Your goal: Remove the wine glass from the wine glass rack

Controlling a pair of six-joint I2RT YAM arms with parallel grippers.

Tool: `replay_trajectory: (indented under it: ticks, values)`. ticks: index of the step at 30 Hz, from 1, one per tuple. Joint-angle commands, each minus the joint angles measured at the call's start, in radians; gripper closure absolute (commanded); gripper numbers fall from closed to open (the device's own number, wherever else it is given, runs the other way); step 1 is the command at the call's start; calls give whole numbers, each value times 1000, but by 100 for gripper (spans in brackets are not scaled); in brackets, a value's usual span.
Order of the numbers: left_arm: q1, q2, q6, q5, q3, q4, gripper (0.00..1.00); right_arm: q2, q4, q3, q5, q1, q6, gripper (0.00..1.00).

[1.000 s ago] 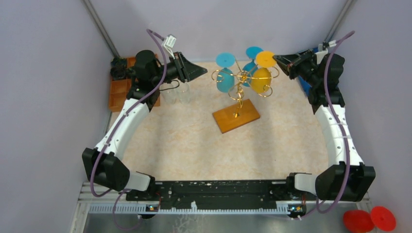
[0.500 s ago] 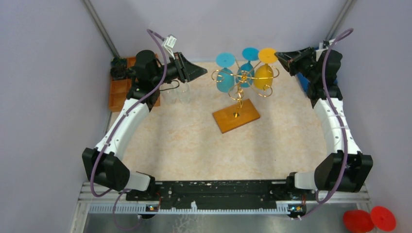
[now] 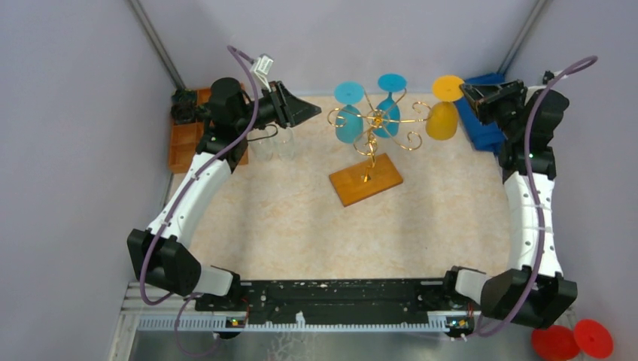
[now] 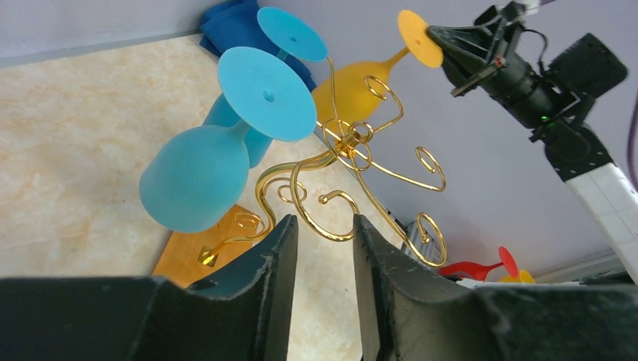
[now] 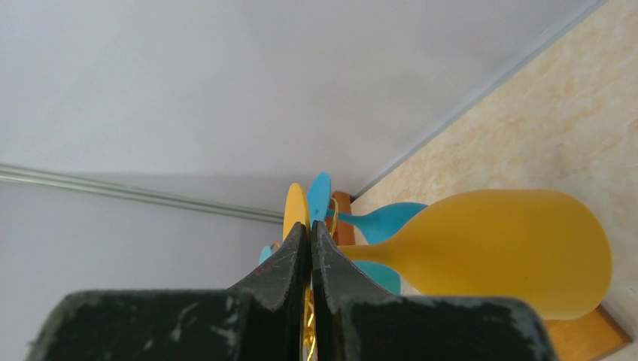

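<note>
R gripper (image 3: 464, 89) pinched yellow wine glass (image 3: 442, 122) by its foot so it hung just off wine glass rack (image 3: 366, 180)

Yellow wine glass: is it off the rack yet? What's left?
Done: the yellow wine glass looks clear of the arms of the wine glass rack. In hand: right gripper shut on its foot, glass airborne. Left: probably setting it down. Two blue glasses hang on the rack.

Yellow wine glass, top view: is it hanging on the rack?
No, the yellow wine glass hangs by its foot from the shut right gripper, just right of the wine glass rack's wire arms.
</note>
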Motion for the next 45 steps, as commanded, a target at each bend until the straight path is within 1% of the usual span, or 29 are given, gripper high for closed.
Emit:
replay_trajectory:
  ticks: [1,3,5,6,7,9,11,12,14,15,17,18,20,21,22,23,24,27,30,34,45]
  values:
    - [2,7,0,-24,21,12,58,-138,-86,129,72,-4,-140,100]
    - [2,12,-10,-20,24,34,51,-183,-127,195,105,-4,-189,100]
    - [0,14,-19,11,22,70,47,-219,-146,259,113,-4,-214,100]
    - [0,15,-28,27,18,97,46,-230,-138,281,95,-3,-206,100]
    - [0,19,-43,40,14,127,44,-235,-116,299,46,-4,-183,100]
    - [-1,30,-87,76,8,199,43,-237,5,281,-71,-4,-78,100]
    - [0,48,-151,140,5,327,40,-230,206,239,-177,-4,93,100]
    - [-1,60,-208,193,0,422,39,-221,290,225,-213,-4,163,100]
    - [0,92,-335,253,6,618,33,-194,439,208,-271,2,285,100]
    - [1,113,-415,282,16,724,33,-187,516,197,-284,9,328,100]
    - [0,182,-606,314,35,1006,32,-170,638,171,-294,40,409,100]
    - [1,218,-717,318,58,1203,31,-159,718,162,-295,59,445,100]
    - [0,317,-960,291,112,1528,29,-135,788,161,-293,117,478,100]
    - [1,374,-1074,263,158,1665,29,-119,808,169,-291,147,486,100]
    - [0,428,-1176,242,207,1719,30,-103,822,177,-289,183,490,100]
    - [-1,464,-1223,239,244,1725,30,-88,839,183,-285,212,491,100]
    - [-3,485,-1234,234,258,1726,31,-71,855,191,-282,260,492,100]
    - [-3,491,-1207,208,237,1726,30,-31,874,198,-264,364,479,100]
    - [-7,480,-1214,201,231,1726,31,0,878,189,-245,430,447,100]
    - [-8,442,-1216,199,187,1726,31,31,902,166,-217,477,424,100]
    - [-23,261,-1169,193,7,1726,33,113,963,153,-189,532,415,100]
